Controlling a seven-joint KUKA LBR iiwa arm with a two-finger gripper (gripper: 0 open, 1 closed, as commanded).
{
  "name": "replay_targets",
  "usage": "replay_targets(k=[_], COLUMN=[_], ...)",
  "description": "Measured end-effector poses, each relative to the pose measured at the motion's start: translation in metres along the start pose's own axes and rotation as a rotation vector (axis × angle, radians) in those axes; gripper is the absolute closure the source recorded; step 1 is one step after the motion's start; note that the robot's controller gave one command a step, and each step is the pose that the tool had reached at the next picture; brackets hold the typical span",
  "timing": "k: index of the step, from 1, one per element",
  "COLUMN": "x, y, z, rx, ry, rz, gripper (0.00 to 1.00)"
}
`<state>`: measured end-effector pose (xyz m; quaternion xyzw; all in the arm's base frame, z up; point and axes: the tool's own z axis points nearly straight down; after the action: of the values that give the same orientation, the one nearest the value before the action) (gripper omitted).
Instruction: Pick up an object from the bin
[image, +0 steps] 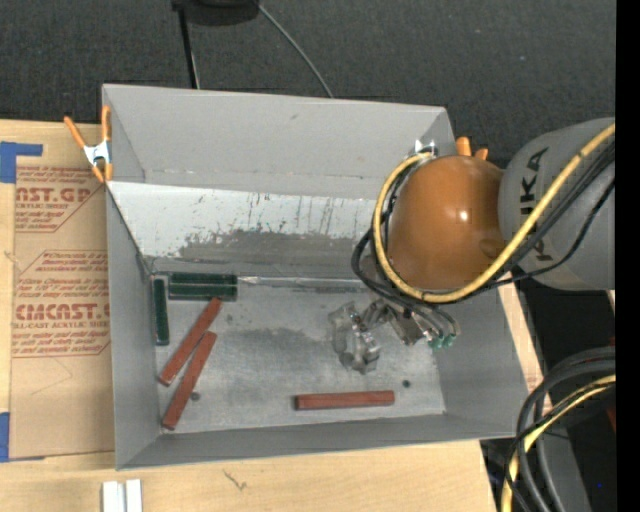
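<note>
A pale wooden bench (300, 485) runs along the lower edge of the overhead view, brightly lit and marked by a short dark scratch (235, 482). A small white piece (122, 492) lies near the bench's left end. On the far side, the floor (450, 60) is dark and speckled like carpet. A thick black cable (187, 50) and a thinner one (300, 52) trail across it from a black base (215, 8) at the top edge.

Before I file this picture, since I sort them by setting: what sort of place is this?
Probably a robotics lab's bin-picking test cell, not a home or shop: a KUKA arm has its gripper down in a grey metal bin holding just a few reddish-brown bars and dark green bars.
</note>
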<state>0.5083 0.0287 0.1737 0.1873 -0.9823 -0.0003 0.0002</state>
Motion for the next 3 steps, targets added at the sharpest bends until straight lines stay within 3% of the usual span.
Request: replay_targets(k=[1,2,3], x=[0.009,0.008,0.028], y=[0.021,0.02,0.006], z=[0.045,0.043,0.103], rx=[-0.003,-0.001,-0.001], ry=[0.003,-0.001,0.0], rz=[-0.032,-0.03,-0.141], gripper=[0.0,0.0,1.0])
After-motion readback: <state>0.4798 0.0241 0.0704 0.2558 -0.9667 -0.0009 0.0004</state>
